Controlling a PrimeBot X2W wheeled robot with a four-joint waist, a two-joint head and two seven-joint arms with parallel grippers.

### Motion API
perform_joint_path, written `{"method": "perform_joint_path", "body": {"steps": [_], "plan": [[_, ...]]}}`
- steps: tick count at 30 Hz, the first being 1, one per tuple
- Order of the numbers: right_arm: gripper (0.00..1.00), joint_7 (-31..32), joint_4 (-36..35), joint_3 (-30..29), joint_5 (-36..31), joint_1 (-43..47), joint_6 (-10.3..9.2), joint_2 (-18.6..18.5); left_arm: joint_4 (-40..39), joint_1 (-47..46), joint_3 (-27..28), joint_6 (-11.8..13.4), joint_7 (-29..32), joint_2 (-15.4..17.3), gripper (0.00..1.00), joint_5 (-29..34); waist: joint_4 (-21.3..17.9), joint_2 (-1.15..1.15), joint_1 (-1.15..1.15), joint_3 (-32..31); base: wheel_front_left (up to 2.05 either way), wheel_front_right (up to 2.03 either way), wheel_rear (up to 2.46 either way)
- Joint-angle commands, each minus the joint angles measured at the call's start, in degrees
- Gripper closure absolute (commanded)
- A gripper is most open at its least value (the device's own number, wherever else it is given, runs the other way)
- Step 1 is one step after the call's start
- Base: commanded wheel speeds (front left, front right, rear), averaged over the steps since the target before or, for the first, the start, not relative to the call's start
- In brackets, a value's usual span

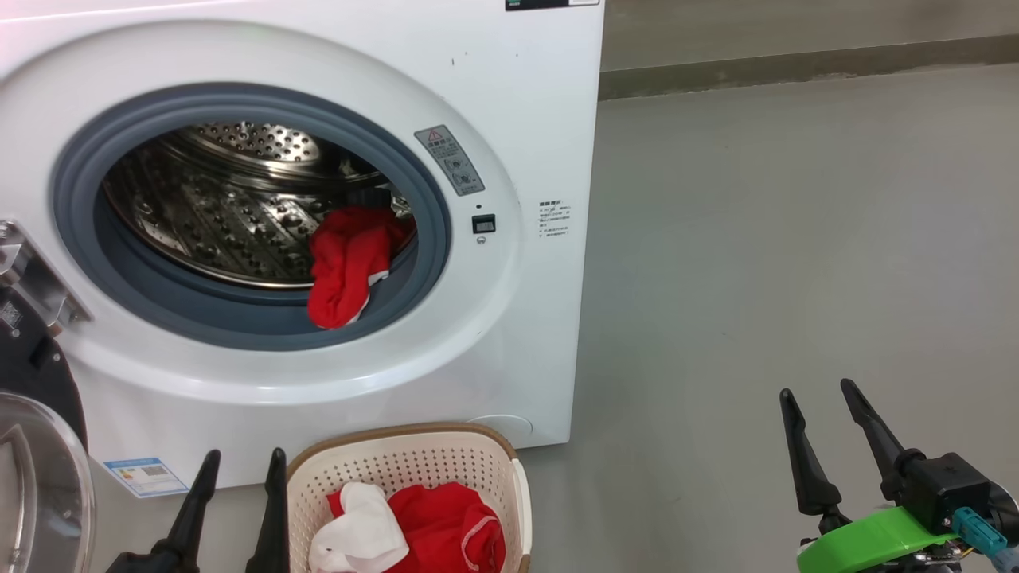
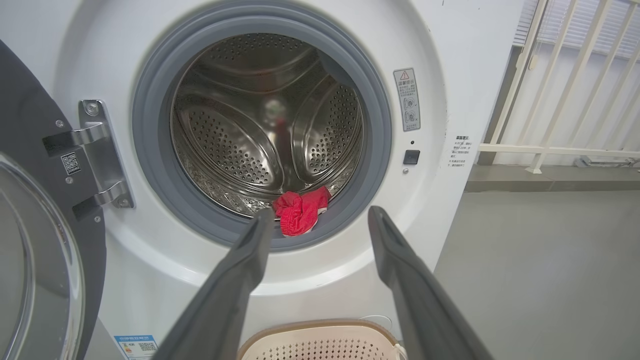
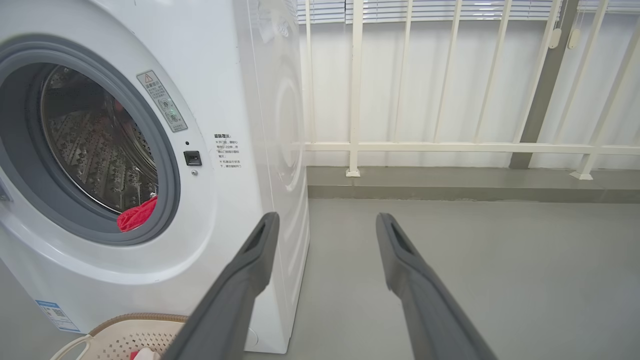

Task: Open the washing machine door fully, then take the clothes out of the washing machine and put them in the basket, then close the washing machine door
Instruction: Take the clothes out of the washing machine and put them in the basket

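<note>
The white washing machine stands with its door swung open at the lower left, glass bowl showing. Red clothes hang over the grey seal at the drum's lower right; the same clothes show in the left wrist view. More red and white clothes lie in the cream basket on the floor before the machine. My left gripper is open and empty, just left of the basket. My right gripper is open and empty over the floor to the right.
Grey floor stretches right of the machine. A white railing on a low grey kerb runs behind it. The door hinge sits at the machine's left side.
</note>
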Motion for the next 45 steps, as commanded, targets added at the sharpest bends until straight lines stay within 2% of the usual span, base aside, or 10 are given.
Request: {"method": "perform_joint_path", "body": {"steps": [1,25,33,45], "plan": [[0.0,-0.4,-1.7,1.0,-0.2,-1.1,0.28,-0.5,-1.5,-1.1,1.6,-0.4,-0.5,0.4,0.0,0.4,0.1,0.0,0.0,0.0,0.0,0.0,0.0],[0.0,-0.4,-2.2,2.1,-1.1,-1.6,0.28,-0.5,1.4,-3.6,1.2,-0.1,-0.5,0.2,0.0,-0.4,0.9,0.0,0.0,2.1,0.0,0.0,0.0],[0.0,-0.4,-3.5,2.6,-1.2,-3.9,0.28,-0.5,3.3,-9.4,0.3,1.3,-0.5,0.1,0.0,-1.7,1.4,0.0,0.0,7.6,0.0,0.0,0.0],[0.0,-0.4,-4.9,3.6,-1.5,-9.1,0.28,-0.5,8.0,-23.8,1.2,2.2,-0.5,0.7,0.0,-2.2,1.6,0.0,0.0,17.4,0.0,0.0,0.0]]}}
